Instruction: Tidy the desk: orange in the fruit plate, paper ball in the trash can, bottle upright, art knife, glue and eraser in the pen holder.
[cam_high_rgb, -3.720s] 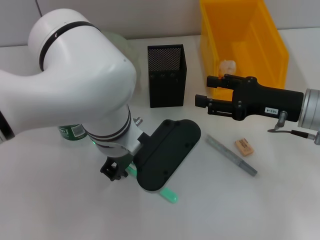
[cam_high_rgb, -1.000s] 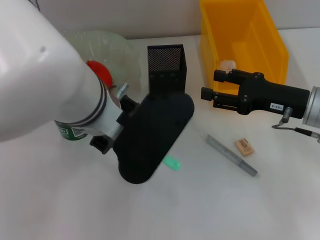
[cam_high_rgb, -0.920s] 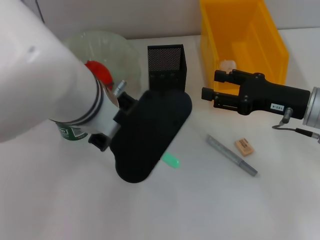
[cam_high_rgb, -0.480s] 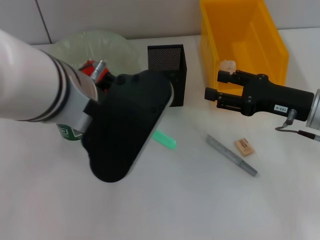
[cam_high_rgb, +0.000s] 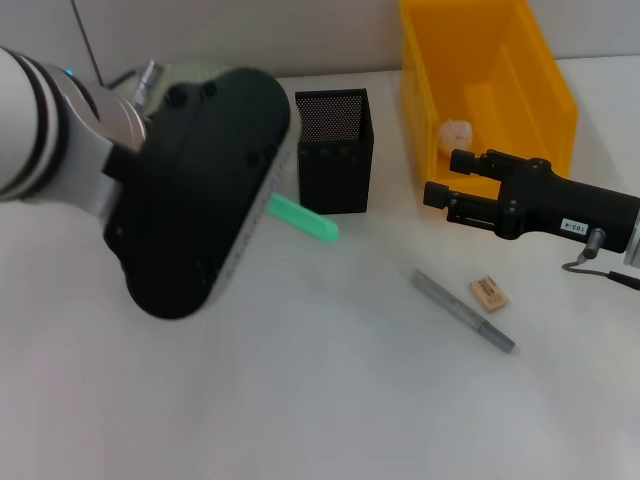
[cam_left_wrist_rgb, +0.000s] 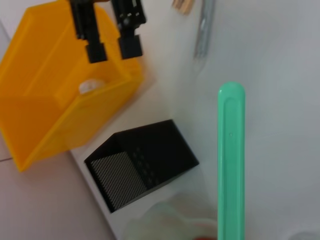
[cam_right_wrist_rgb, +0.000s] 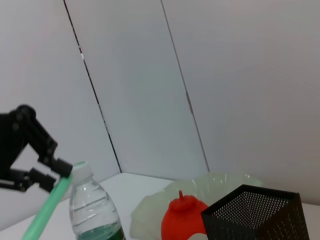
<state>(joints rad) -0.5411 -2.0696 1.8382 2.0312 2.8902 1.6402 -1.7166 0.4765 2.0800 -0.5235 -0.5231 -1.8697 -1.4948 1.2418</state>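
My left gripper (cam_high_rgb: 262, 204) is shut on a long flat green stick (cam_high_rgb: 304, 219) and holds it in the air, its free end just in front of the black mesh pen holder (cam_high_rgb: 334, 150). The stick stands upright in the left wrist view (cam_left_wrist_rgb: 231, 160), with the holder (cam_left_wrist_rgb: 142, 167) beyond it. My right gripper (cam_high_rgb: 446, 186) is open and empty, hovering in front of the yellow bin (cam_high_rgb: 520, 70), which holds the paper ball (cam_high_rgb: 455, 132). A thin grey bar (cam_high_rgb: 464, 311) and the eraser (cam_high_rgb: 488, 293) lie on the desk. The right wrist view shows the upright bottle (cam_right_wrist_rgb: 95, 210) and the reddish fruit (cam_right_wrist_rgb: 181, 216) on the plate (cam_right_wrist_rgb: 220, 181).
In the head view my left arm hides the plate and the bottle. The bin stands at the back right, close to the pen holder. A wall runs behind the desk.
My left gripper has lifted the green stick off the desk and carried it up and back toward the pen holder. My right gripper has drifted a little to the right.
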